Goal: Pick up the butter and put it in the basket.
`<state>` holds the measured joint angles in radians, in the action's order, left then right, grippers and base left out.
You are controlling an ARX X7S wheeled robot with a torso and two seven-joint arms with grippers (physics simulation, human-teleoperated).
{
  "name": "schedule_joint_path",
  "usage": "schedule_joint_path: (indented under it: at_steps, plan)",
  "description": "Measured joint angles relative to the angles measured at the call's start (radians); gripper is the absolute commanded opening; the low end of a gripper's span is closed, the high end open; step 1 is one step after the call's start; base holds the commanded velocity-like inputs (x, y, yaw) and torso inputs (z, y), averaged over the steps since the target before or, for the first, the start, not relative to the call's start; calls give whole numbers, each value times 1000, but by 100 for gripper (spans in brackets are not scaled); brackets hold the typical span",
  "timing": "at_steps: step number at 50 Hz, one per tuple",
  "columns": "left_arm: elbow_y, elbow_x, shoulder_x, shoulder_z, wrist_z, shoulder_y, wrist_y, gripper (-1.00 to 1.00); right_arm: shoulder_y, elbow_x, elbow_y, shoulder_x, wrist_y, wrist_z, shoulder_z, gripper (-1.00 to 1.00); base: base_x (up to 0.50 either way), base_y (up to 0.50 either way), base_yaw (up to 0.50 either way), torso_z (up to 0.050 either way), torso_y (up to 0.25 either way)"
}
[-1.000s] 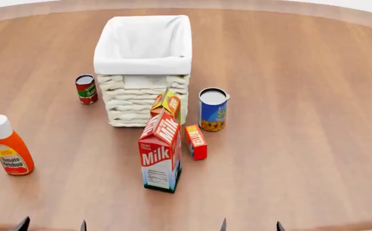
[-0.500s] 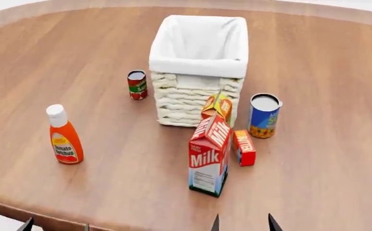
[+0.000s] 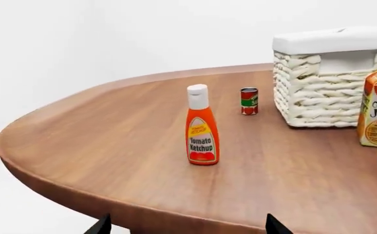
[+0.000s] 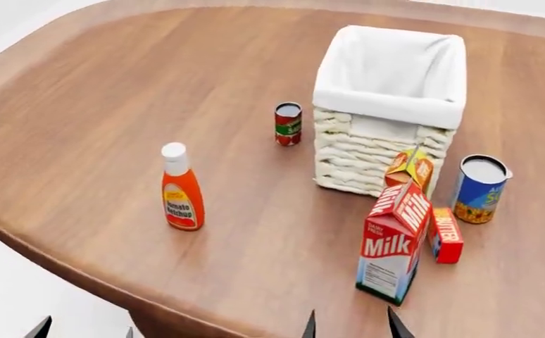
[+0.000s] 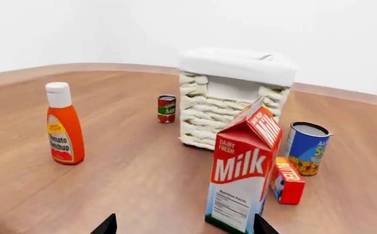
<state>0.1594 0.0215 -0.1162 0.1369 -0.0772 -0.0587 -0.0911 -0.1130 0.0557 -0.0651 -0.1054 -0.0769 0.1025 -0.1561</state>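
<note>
The butter is a small red box lying on the table just right of the milk carton, near the basket's front right corner. It also shows in the right wrist view, the butter beside the carton. The cream wicker basket with its white liner stands behind them. My right gripper is open at the near edge, well short of the milk carton, holding nothing. My left gripper is open too, off the table's front left edge. Only the fingertips of both show.
An orange juice carton leans between the milk carton and the basket. A blue can stands right of the butter. A small red can and a ketchup bottle stand to the left. The table's curved edge runs close by.
The head view has swung left, so everything on the table sits further right in it. The table's front left edge and the floor have come into sight. Both grippers stay open.
</note>
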Motion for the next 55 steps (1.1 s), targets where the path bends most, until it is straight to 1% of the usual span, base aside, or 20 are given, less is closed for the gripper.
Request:
schedule_joint_path:
  at_steps: [4,8,15,25,42,46,55]
  plan:
    - [0,2,-3,5,-3,0,-1,100,-1,-3,1,-4,1,8,-7,100,0,0,500,0,0]
    - [-9,5,-7,8,-6,-1,10,100,-4,-1,11,-6,-17,23,-5,100,-29,-9,0,0,0]
    - [-59,14,-16,16,-2,-30,61,100,-15,12,54,-33,-75,24,9,100,-15,-523,0,0,0]
    - [-93,52,-27,5,2,-60,99,100,-11,30,101,-54,-103,30,23,100,-13,-523,0,0,0]
    - [-138,82,-46,5,3,-58,113,100,8,45,157,-71,-116,44,24,100,-12,-525,0,0,0]
    - [-130,91,-44,4,2,-64,111,100,11,48,163,-74,-121,52,29,100,0,0,0,0,0]
    - [-121,130,-53,-31,-13,-99,133,100,24,63,190,-77,-128,69,42,100,492,-36,0,0,0]
